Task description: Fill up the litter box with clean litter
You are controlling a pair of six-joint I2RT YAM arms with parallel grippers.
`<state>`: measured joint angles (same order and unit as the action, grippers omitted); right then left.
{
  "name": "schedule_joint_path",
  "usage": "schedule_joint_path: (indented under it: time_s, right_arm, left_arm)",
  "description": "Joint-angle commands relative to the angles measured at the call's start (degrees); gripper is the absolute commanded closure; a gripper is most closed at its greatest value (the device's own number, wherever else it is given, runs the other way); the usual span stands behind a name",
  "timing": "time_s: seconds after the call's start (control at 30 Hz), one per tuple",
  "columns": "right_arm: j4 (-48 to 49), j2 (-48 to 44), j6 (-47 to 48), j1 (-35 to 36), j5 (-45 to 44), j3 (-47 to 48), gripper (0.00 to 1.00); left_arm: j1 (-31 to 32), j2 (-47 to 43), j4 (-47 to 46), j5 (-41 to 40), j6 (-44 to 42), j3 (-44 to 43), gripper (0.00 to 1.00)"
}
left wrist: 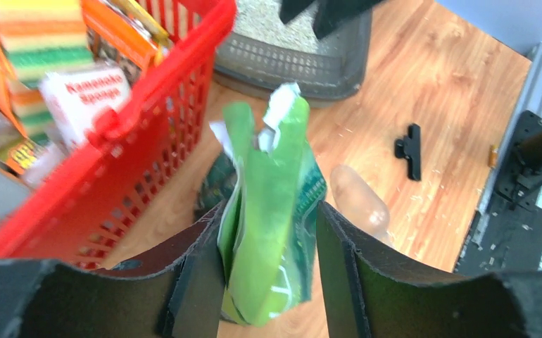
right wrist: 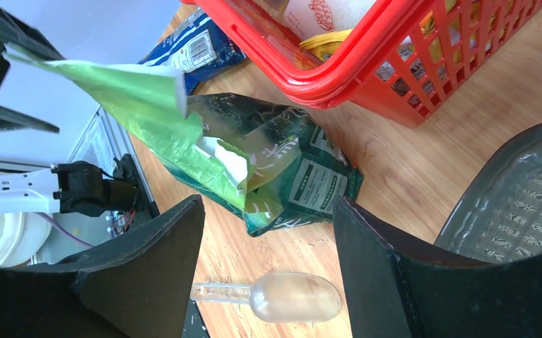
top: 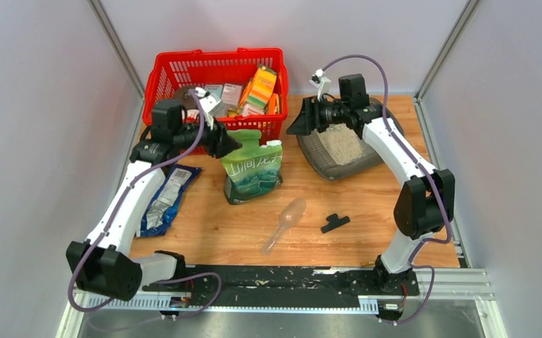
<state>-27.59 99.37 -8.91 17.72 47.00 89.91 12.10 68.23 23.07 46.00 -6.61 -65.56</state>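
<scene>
L arm stretched fwd, wrist turned inward. The left gripper [left wrist: 267, 211] has its jaws apart, straddling the top of the green pouch [left wrist: 268, 282]; we cannot tell pad contact. Beyond these jaws: clear scoop [left wrist: 358, 201], black clip [left wrist: 410, 149], red basket [left wrist: 148, 105] alongside.

R arm bent at elbow, forearm over the litter box [right wrist: 528, 190]. The right gripper [right wrist: 268, 204] is spread wide w/ nothing between, the box just beside one finger.

Top view shows us clean litter [top: 340, 143] heaped in the box; R wrist view shows only its ribbed floor.
</scene>
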Motion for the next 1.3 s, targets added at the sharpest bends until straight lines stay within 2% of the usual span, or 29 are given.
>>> schedule_joint_path:
  time_s: [0.0, 0.03, 0.07, 0.3, 0.33, 0.5, 0.6, 0.73, 0.8, 0.9, 0.93, 1.0, 1.03, 1.07, 1.1, 1.27]
  right_arm:
    - [1.58, 0.38, -0.32, 0.57, 0.28, 0.35, 0.30]
    - [1.58, 0.47, -0.41, 0.57, 0.37, 0.44, 0.29]
    - [1.49, 0.47, -0.15, 0.57, 0.37, 0.44, 0.29]
    - [0.88, 1.09, 0.47, 0.65, -0.86, 0.97, 0.28]
    - [0.44, 1.43, 0.30, 0.83, -1.21, 1.67, 0.28]
    - [-1.93, 2.14, 0.82, 1.27, -2.35, 3.96, 0.27]
    - [-3.60, 2.58, 1.52, 1.62, -2.27, 4.66, 0.27]
    - [-5.36, 3.46, 2.23, 2.32, -2.88, 5.98, 0.28]
    - [-7.02, 4.42, 2.84, 3.11, -3.58, 8.86, 0.29]
    - [-11.16, 5.74, 4.68, 4.25, -5.86, 12.73, 0.31]
    - [-12.64, 6.18, 4.95, 4.61, -6.57, 13.79, 0.32]
    - [-13.97, 6.88, 5.56, 5.04, -6.40, 15.38, 0.34]
    - [-14.41, 7.32, 5.57, 5.22, -6.40, 16.25, 0.34]
    - [-14.59, 7.50, 5.65, 5.31, -6.57, 16.61, 0.36]
    - [-14.85, 7.59, 6.00, 5.57, -6.92, 16.79, 0.37]
    - [-14.68, 8.11, 6.18, 6.01, -4.47, 15.12, 0.38]
  left_arm:
    - [0.47, 6.29, 2.75, -3.54, -3.05, -9.92, 0.44]
    - [0.47, 7.61, 7.03, -3.81, -5.49, -11.94, 0.44]
    - [0.47, 10.06, 8.90, -3.55, -6.74, -15.44, 0.44]
    - [1.08, 18.51, 21.91, -2.31, -17.10, -25.74, 0.48]
    - [1.17, 20.61, 26.63, -2.40, -19.29, -27.32, 0.48]
    - [1.26, 25.20, 38.44, -0.48, -24.06, -35.86, 0.48]
    - [1.44, 25.91, 41.53, -0.03, -26.52, -36.83, 0.59]
    - [2.58, 25.12, 43.28, 0.41, -28.89, -37.36, 0.95]
    - [3.19, 24.06, 42.77, 0.50, -28.55, -37.27, 1.00]
    - [3.20, 17.93, 31.81, 0.41, -23.29, -32.54, 1.00]
    - [3.28, 13.38, 22.90, 0.41, -22.58, -30.26, 1.00]
    - [3.28, 8.79, 13.19, -0.46, -20.65, -22.53, 1.00]
    - [3.28, 5.37, 5.31, -0.91, -20.29, -20.24, 1.00]
    - [3.28, 4.29, 2.97, -1.08, -20.20, -17.35, 1.00]
    - [3.37, 3.50, 1.55, -0.56, -20.89, -16.71, 1.00]
    - [3.55, 2.53, 5.84, 1.73, -23.71, -16.45, 1.00]
